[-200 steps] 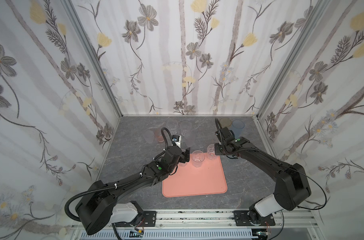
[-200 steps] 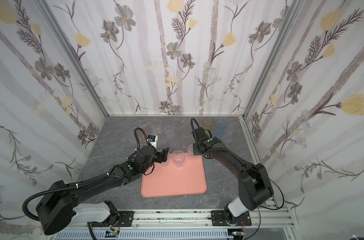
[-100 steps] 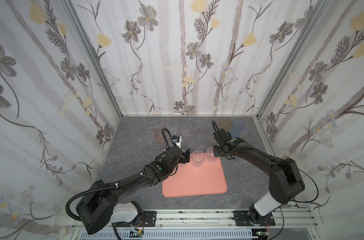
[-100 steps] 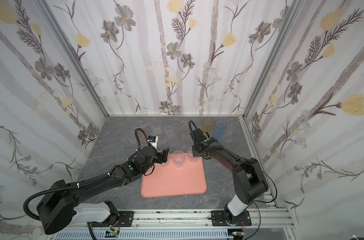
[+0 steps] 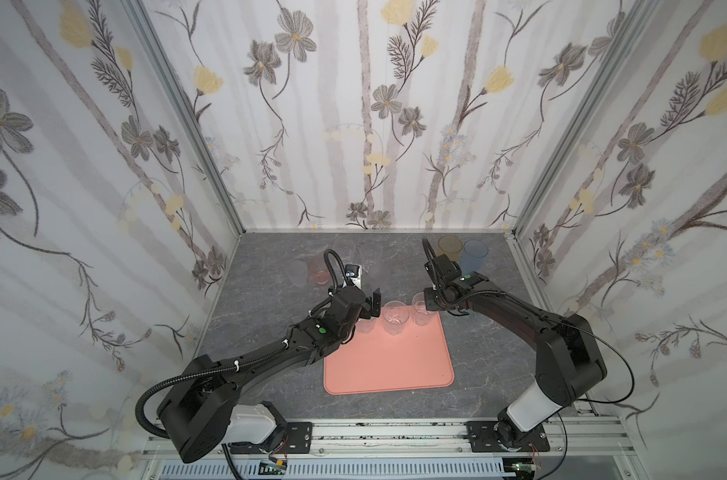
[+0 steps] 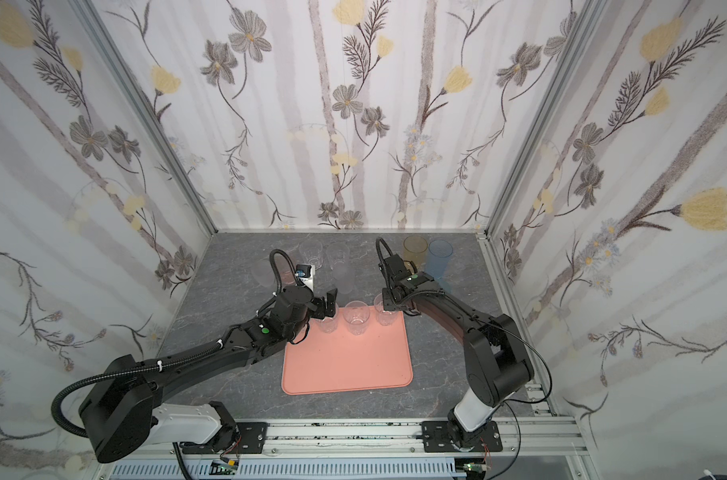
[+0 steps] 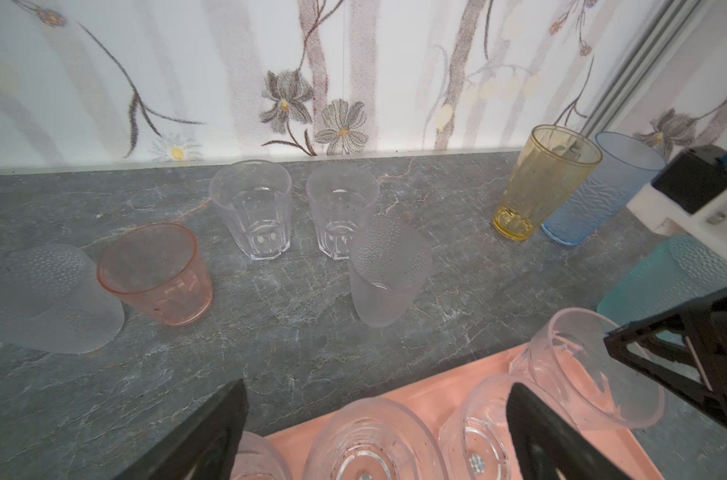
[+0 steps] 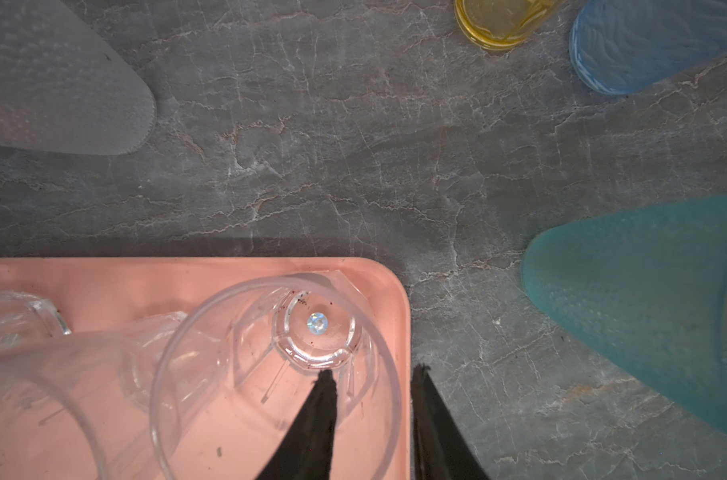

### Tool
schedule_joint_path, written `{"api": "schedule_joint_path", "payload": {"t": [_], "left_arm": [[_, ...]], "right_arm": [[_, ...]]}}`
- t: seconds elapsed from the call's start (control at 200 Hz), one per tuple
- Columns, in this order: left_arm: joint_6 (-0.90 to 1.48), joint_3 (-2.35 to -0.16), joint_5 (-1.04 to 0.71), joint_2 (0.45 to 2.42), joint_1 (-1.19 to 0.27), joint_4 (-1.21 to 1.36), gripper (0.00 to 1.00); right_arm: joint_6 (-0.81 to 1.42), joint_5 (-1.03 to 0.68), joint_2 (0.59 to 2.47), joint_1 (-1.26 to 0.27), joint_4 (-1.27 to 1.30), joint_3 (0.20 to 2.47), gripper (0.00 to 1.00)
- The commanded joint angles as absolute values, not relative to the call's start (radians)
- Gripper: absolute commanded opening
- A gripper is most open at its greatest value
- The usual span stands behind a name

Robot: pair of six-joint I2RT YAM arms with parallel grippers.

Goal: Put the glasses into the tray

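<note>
The salmon tray [image 5: 388, 365] [image 6: 347, 365] lies at the table's front middle. A row of small clear glasses [image 5: 396, 318] [image 6: 356, 318] stands along its far edge. My right gripper [image 5: 424, 302] [image 6: 388, 305] [image 8: 372, 372] is open and straddles the wall of the glass [image 8: 318, 328] in the far right corner, one finger inside, one outside. My left gripper [image 5: 370, 307] [image 6: 329, 305] [image 7: 378, 384] hangs wide open over the second glass from the left. Behind the tray stand pink [image 7: 158, 274], clear [image 7: 251, 208], frosted [image 7: 388, 278], amber [image 7: 540, 178], blue [image 7: 602, 191] and teal [image 7: 665, 282] glasses.
Floral walls close in the grey table [image 5: 270, 307] at the back and both sides. Another frosted glass [image 7: 50, 299] stands far left beside the pink one. The amber [image 5: 449, 249] and blue [image 5: 474, 254] glasses stand in the back right corner, just behind my right arm.
The right gripper's jaws have parted from the wall of the clear glass, which now stands in the tray's far right corner. The left jaws spread slightly wider.
</note>
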State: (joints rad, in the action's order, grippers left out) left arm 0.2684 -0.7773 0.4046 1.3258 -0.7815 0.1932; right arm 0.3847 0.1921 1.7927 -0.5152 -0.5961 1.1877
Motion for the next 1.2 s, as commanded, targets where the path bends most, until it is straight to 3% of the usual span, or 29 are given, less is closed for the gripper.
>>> {"api": "schedule_joint_path", "payload": {"t": [0.0, 0.23, 0.53, 1.194], "left_arm": [[0.299, -0.785, 0.414, 1.301, -0.749, 0.206, 1.00], [0.382, -0.733, 0.207, 1.183, -0.629, 0.213, 1.00], [0.400, -0.693, 0.224, 1.141, -0.586, 0.177, 1.00], [0.345, -0.942, 0.054, 1.314, -0.339, -0.102, 0.93]], "right_arm": [[0.401, 0.175, 1.793, -0.515, -0.591, 1.198, 0.33], [0.416, 0.131, 1.792, -0.515, -0.595, 1.199, 0.34], [0.423, 0.147, 1.778, -0.515, -0.655, 1.289, 0.40], [0.485, 0.163, 1.761, -0.523, -0.661, 1.380, 0.44]]}}
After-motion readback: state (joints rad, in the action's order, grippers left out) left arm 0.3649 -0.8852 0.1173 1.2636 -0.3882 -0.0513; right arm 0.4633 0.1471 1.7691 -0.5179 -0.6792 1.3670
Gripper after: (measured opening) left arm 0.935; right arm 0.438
